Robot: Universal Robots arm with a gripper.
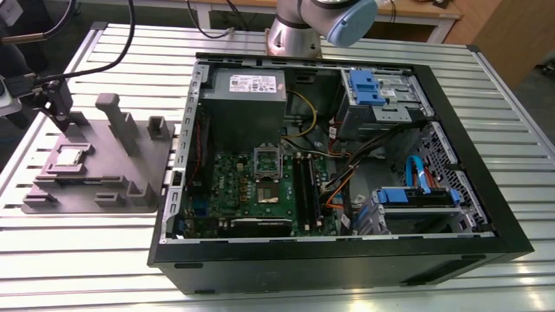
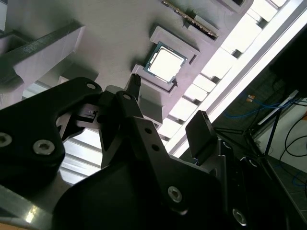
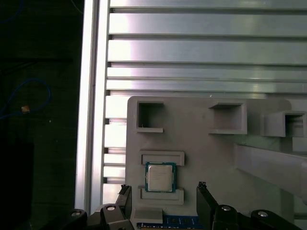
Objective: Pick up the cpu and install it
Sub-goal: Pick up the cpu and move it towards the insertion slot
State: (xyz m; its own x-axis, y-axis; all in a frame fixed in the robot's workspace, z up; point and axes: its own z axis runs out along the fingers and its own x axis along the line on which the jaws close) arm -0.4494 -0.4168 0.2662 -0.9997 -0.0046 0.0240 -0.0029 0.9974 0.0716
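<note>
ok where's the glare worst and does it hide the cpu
Second wrist view: the table is blown out white and the cpu lid is washed pale, though its outline stays clear. First wrist view: bright bands across the table, cpu readable. Exterior view: uneven light, computer case dark inside.

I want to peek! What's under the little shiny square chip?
The cpu lies in a recess of the grey tray. Its underside and the recess floor are hidden by it.
</note>
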